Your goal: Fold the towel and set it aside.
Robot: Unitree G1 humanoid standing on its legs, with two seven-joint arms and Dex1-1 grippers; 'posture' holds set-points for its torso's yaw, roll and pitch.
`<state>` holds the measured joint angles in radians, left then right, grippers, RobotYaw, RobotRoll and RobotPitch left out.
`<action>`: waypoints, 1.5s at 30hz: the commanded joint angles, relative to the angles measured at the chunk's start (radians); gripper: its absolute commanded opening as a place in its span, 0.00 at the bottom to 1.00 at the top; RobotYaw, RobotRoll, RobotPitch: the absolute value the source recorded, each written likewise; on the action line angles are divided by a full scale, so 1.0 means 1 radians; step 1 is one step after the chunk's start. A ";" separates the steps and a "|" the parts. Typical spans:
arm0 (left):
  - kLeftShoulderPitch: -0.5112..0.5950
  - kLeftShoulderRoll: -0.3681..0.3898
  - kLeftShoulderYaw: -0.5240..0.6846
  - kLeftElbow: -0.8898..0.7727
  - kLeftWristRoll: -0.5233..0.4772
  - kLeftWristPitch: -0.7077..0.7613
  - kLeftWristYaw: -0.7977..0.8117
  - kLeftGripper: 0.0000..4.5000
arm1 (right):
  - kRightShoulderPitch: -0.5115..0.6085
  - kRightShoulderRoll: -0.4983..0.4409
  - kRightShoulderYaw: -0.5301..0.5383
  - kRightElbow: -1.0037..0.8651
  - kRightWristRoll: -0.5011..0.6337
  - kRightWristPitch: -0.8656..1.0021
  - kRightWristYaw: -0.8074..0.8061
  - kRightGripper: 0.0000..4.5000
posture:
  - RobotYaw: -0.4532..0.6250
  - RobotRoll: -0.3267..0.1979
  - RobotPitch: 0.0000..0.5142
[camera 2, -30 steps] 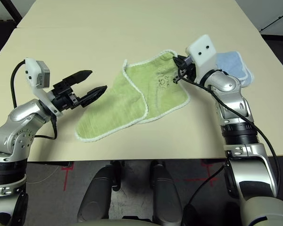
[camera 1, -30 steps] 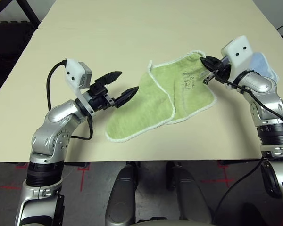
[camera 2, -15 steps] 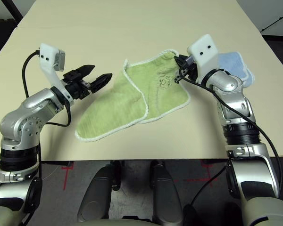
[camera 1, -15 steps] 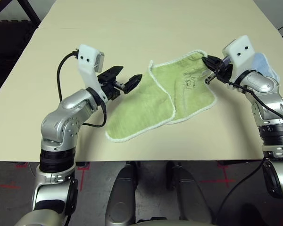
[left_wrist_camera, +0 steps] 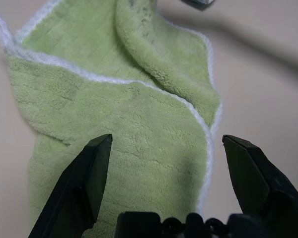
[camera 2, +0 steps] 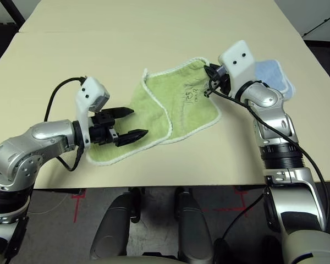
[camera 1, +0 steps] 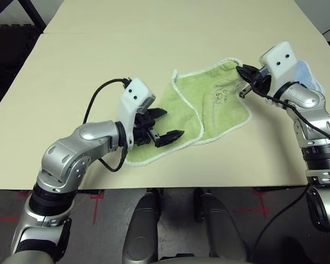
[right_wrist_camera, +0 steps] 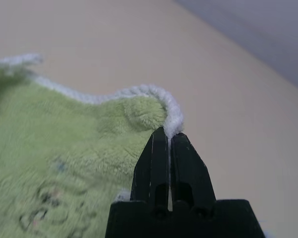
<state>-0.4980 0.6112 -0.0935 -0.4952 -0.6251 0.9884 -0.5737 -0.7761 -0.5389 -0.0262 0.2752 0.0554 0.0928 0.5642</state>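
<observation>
Pale beige tabletop (camera 1: pixel 99 60) fills the scene, a seam crossing its far part and dark floor showing past its corners. Near its middle lies the light green towel (camera 1: pixel 220 113), partly doubled over: one layer, edged in white stitching, laps diagonally across the other, and a small dark embroidered mark (camera 1: pixel 220 94) shows on the right-hand portion. The towel's near-left end rests flat close to the front edge of the tabletop, while its far-right corner is lifted off the surface. On the right, half hidden behind the right arm's white camera housing, a smaller light blue towel (camera 2: pixel 275 74) lies on the tabletop. The left claw (camera 1: pixel 166 124) hangs over the near-left end of the towel with its two black fingers spread wide and nothing between them; the left wrist view shows the green terry and its white-stitched fold line between the parted fingers. The right claw (right_wrist_camera: pixel 169 137) is pinched tight on the towel's raised far-right corner, its fingertips clamped together over the white edging, which curls just above them.
</observation>
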 commanded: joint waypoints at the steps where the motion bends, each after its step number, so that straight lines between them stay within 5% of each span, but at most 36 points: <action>1: 0.013 -0.004 -0.010 0.009 0.014 -0.009 -0.007 1.00 | -0.057 0.014 -0.028 0.009 0.011 -0.055 -0.027 0.01 | 0.42 0.62 0.53; 18: -0.020 -0.060 -0.025 0.030 0.055 0.018 0.079 1.00 | -0.130 0.058 -0.025 -0.017 0.018 -0.185 -0.030 0.01 | 0.43 0.62 0.54; 32: -0.227 -0.343 -0.107 0.034 0.110 0.325 0.329 1.00 | -0.174 0.073 -0.018 0.042 0.006 -0.240 -0.031 0.01 | 0.42 0.62 0.53; 45: -0.243 -0.361 -0.136 0.070 0.161 0.333 0.325 1.00 | -0.220 0.078 -0.006 0.111 -0.054 -0.393 -0.059 0.01 | 0.42 0.62 0.54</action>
<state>-0.7500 0.2557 -0.2107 -0.4150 -0.4688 1.3037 -0.2430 -0.9890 -0.4600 -0.0395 0.3815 0.0072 -0.2760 0.5133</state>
